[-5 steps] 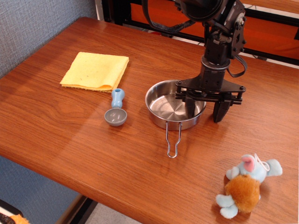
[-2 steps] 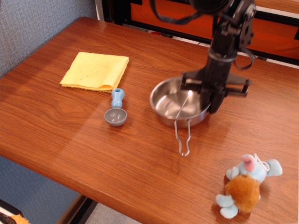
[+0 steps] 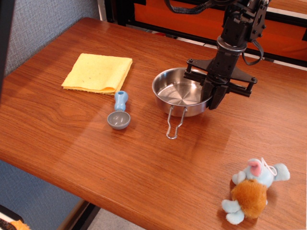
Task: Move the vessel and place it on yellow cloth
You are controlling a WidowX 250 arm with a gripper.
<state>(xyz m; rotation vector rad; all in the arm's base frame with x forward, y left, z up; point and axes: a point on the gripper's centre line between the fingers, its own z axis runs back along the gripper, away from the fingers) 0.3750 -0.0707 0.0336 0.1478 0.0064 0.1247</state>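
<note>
The vessel (image 3: 180, 93) is a shallow shiny steel pan with a thin wire loop handle (image 3: 174, 125) hanging toward the front. My gripper (image 3: 211, 98) is shut on the pan's right rim and holds the pan lifted a little above the table, slightly tilted. The yellow cloth (image 3: 98, 72) lies folded flat at the left of the table, well apart from the pan.
A small blue-grey scoop (image 3: 119, 113) lies between the cloth and the pan. A plush toy (image 3: 252, 190) lies near the front right edge. The wooden table (image 3: 72, 143) ends at the front and left. An orange and black frame stands behind.
My gripper closed on the pan's right rim and lifted it. The pan has risen and shifted slightly back; its handle now hangs loose.
</note>
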